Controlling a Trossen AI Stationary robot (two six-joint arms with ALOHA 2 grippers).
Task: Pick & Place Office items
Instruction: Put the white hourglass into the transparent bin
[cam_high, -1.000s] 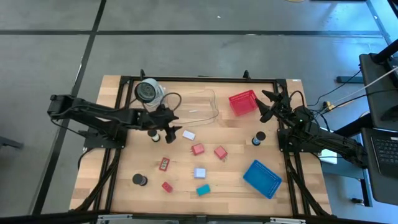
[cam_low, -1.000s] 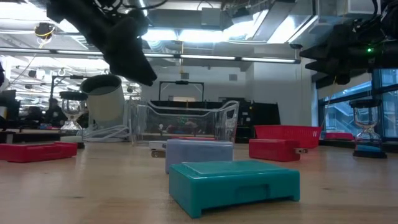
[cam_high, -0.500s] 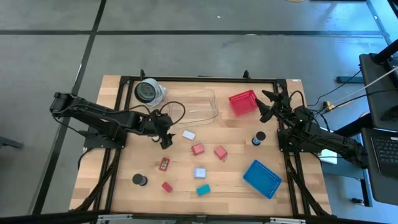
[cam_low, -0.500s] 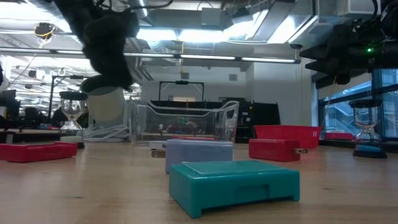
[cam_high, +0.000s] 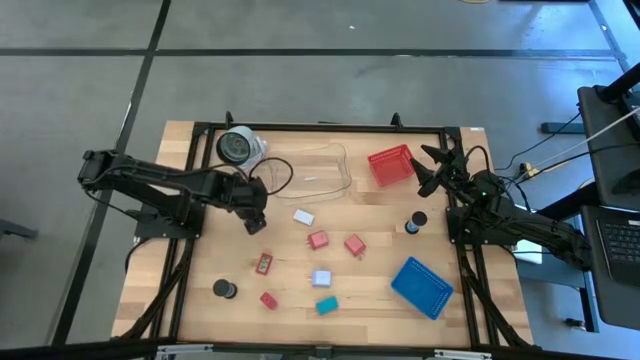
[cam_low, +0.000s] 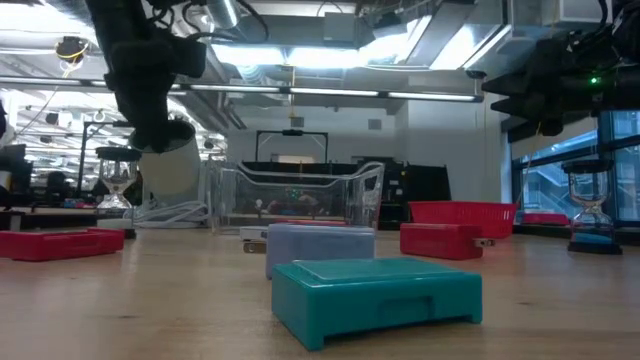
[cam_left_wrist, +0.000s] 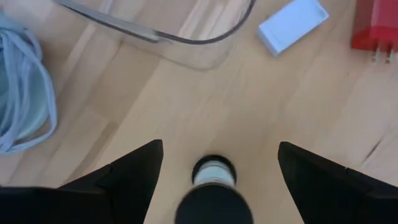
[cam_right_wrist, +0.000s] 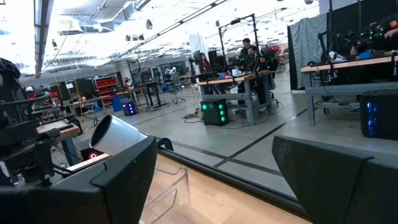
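Red mesh basket (cam_high: 391, 164) beside a clear tray (cam_high: 318, 172) — blue basket (cam_high: 421, 287) (lower right) well apart.

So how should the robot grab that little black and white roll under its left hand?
Best guess: come straight down from above and pinch its round sides. The roll stands upright on the table, its round top facing the left gripper, whose fingers are spread wide on either side of it. Nothing else sits close by, so both fingers have room to close around the roll.
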